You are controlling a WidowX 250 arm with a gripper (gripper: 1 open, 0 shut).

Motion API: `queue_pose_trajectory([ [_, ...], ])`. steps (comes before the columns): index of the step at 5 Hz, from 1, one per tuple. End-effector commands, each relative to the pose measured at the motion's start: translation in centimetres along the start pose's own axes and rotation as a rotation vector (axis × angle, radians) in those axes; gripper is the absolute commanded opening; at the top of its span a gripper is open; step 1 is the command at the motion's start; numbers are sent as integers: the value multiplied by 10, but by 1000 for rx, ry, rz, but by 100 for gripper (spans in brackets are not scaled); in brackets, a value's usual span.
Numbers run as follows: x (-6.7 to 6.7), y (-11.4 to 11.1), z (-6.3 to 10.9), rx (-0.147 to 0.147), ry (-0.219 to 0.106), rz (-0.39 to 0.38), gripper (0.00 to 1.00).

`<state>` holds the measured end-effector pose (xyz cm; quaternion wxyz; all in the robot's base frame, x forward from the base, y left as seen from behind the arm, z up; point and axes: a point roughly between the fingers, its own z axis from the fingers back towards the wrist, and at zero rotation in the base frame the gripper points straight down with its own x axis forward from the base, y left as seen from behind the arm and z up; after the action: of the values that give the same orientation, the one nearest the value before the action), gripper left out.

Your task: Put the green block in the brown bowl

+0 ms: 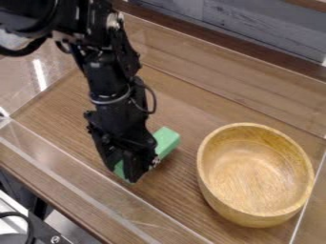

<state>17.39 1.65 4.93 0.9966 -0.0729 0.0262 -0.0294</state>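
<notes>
From the one camera view, set high and off to one side, we see a black robot arm (95, 67) reaching down from the upper left over a wooden table (242, 124). Its gripper (126, 168) points straight down, near the front edge of the table.

The gripper's fingers (137, 164) are closed on the green block (158, 146). We see the block's bright green both to the right of the fingers and low between them, so the fingers pinch its near end while the far end sticks out up and to the right. Whether the block is touching the table or is just clear of it, we cannot tell from this angle, since the black fingers hide its lower end.

The brown bowl (257, 176) sits upright on the table to the right of the gripper, its opening facing up and its grain showing inside. The block and the bowl are apart, with a strip of bare table between them, and the inside of the bowl holds nothing.

A low clear plastic wall (76, 195) runs along the front of the table, just in front of the gripper, and another runs along the back. Behind the table we see a grey wall (261, 24).
</notes>
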Motion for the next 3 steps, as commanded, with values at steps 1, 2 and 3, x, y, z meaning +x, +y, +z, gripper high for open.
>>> queue_pose_trajectory([
  [1,10,4,18,9,-48,10,0],
  [2,9,3,24,4,-47,13,0],
  [3,8,1,33,-2,-50,17,0],
])
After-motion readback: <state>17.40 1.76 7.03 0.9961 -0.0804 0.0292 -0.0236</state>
